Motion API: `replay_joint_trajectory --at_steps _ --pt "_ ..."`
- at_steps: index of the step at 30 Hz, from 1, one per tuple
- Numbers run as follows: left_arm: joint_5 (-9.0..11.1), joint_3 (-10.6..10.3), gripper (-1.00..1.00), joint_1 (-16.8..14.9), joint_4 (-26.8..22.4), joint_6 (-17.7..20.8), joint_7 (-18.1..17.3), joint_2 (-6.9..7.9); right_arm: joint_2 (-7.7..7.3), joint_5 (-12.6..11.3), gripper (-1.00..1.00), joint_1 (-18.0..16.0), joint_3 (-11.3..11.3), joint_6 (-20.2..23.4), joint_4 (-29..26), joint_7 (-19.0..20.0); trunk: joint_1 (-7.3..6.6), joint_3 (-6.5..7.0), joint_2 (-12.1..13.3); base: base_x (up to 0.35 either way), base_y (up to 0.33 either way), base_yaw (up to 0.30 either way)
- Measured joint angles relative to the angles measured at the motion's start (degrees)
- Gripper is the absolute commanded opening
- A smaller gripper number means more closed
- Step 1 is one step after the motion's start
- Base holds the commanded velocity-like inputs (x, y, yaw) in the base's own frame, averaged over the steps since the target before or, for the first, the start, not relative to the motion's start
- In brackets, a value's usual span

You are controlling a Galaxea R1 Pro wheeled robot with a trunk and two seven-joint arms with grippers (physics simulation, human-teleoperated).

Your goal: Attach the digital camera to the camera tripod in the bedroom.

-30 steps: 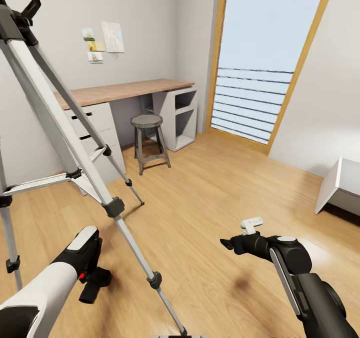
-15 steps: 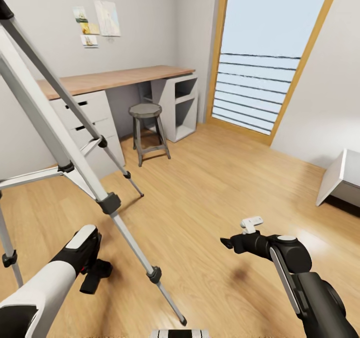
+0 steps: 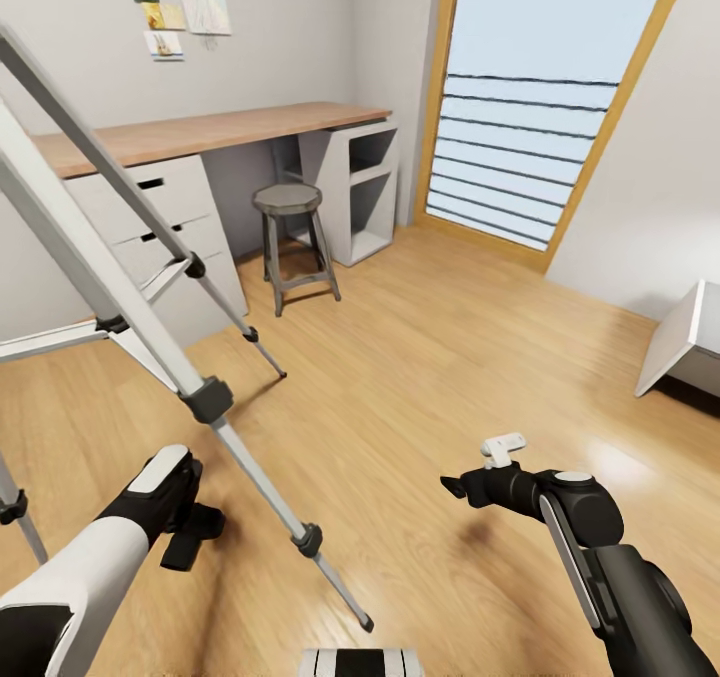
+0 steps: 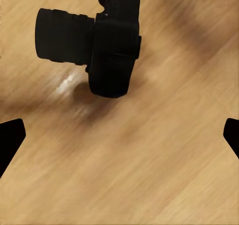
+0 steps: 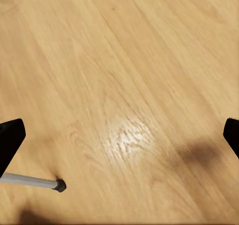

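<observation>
A bedroom with white walls and a light wood floor [image 3: 430,357], seen from the robot's head. A long wooden worktop [image 3: 200,132] with white drawers runs along the far wall, and a small round stool [image 3: 290,242] stands on the floor in front of it. A tall wood-framed window [image 3: 540,107] fills the right side of the room.

The tripod [image 3: 150,307] stands on the floor at the left, just beside the robot. Its silver legs spread out, and one black foot rests on the floor near the robot's base. The head of the tripod is above the picture's edge, so its mounting plate cannot be seen.

The left tool [image 3: 185,537] hangs low, just beside that near tripod leg. In the left wrist view the black camera [image 4: 99,40], lens sticking out and red button on top, sits ahead of the tool over the blurred floor. The finger tips [image 4: 10,140] show at both edges, wide apart. It cannot be told whether the tool grips the camera or stands open.

The right tool [image 3: 460,485] is held out over bare floor, well apart from the tripod; its fingers are spread and hold nothing.

As a judgement, the robot has reached the tripod, but the camera is low down and not yet attached. Lifting it to the tripod head and seating it are left.
</observation>
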Motion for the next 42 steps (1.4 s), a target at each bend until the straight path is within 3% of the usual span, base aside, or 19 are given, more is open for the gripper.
replay_joint_trajectory --at_steps 24,38,42 --pt "0.02 -0.06 1.00 -4.31 0.01 3.36 -0.15 2.44 0.11 -0.04 1.00 0.00 0.16 0.00 0.00 0.00 0.62 -5.32 -0.32 0.000 0.000 0.000" --pt "0.06 -0.11 1.00 -5.34 -0.02 3.82 -0.55 2.63 0.08 -0.04 1.00 0.05 0.17 0.00 0.00 0.00 0.98 -8.42 -0.51 0.000 0.000 0.000" --pt "0.05 -0.13 1.00 -5.57 -0.09 3.88 -0.63 2.62 0.09 -0.05 1.00 0.10 0.22 0.00 0.00 0.00 0.97 -8.43 -0.51 0.000 0.000 0.000"
